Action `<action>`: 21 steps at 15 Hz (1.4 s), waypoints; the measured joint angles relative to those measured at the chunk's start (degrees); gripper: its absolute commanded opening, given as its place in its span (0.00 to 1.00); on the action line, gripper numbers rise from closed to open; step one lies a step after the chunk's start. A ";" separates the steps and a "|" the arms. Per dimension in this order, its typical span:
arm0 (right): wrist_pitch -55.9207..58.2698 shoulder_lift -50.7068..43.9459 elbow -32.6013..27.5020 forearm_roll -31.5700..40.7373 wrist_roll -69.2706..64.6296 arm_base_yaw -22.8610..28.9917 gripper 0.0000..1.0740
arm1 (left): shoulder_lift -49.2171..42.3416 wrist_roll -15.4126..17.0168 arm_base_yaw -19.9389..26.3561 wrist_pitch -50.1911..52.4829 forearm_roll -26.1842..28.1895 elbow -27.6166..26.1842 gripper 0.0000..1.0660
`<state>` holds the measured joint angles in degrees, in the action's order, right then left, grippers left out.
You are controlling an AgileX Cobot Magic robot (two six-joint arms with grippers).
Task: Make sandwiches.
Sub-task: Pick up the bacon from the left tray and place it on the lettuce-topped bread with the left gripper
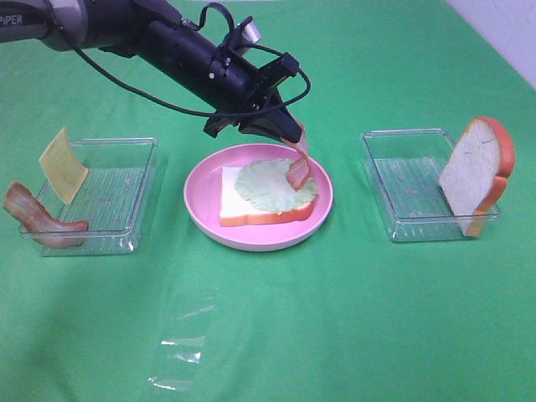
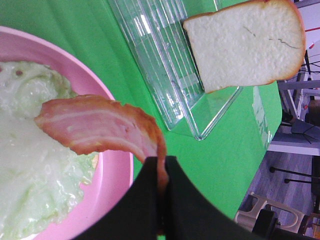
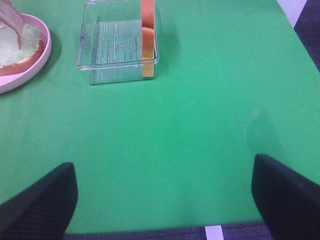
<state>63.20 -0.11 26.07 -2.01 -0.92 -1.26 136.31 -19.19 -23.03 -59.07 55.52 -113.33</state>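
The left fingers (image 2: 142,200) pinch one end of a bacon strip (image 2: 95,125) dangling over the lettuce (image 1: 264,186) of the half-built sandwich (image 1: 230,203) on the pink plate (image 1: 201,197). Released so near the edge, it may slide off. The right fingers (image 3: 45,200) stand apart, empty.

pink plate (image 2: 112,170): wholly inside the picture | bottom bread slice (image 1: 230,199): partly hidden under lettuce (image 1: 268,186)

Cloth (image 1: 335,318): plain green.
Plate (image 1: 201,209): pink.
Bread on plate (image 1: 234,208): white, orange-red crust.
Lettuce (image 1: 264,186): pale green, veined.
Bacon over plate (image 2: 100,122): reddish-brown, pale pink streaks.
Cheese (image 1: 63,165): yellow.
Left bacon (image 1: 38,219): reddish-brown, streaked.
Left tray (image 1: 126,197): clear, ribbed floor.
Right tray (image 1: 402,188): clear, ribbed floor.
Right bread (image 1: 473,172): white, orange-red crust.
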 measured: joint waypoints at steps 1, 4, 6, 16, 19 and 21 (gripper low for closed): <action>0.00 0.00 0.00 0.00 0.00 0.00 0.83 | 0.00 0.06 0.00 -0.17 0.00 0.00 0.00; 0.00 0.00 0.00 0.00 0.00 0.00 0.83 | 0.00 0.17 0.00 -0.40 0.00 0.00 0.00; 0.00 0.00 0.00 0.00 0.00 0.00 0.83 | 0.00 0.17 0.00 -0.40 0.23 0.00 0.00; 0.00 0.00 0.00 0.00 0.00 0.00 0.83 | 0.00 -1.03 -1.95 0.69 0.74 0.00 0.00; 0.00 0.00 0.00 0.00 0.00 0.00 0.83 | 0.00 -2.92 -1.95 1.03 1.89 0.00 0.00; 0.00 0.00 0.00 0.00 0.00 0.00 0.83 | 0.00 -5.16 -1.95 1.09 4.07 0.00 0.00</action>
<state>63.20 -0.11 26.07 -2.01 -0.92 -1.26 136.31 -24.35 -24.98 -57.98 59.59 -113.33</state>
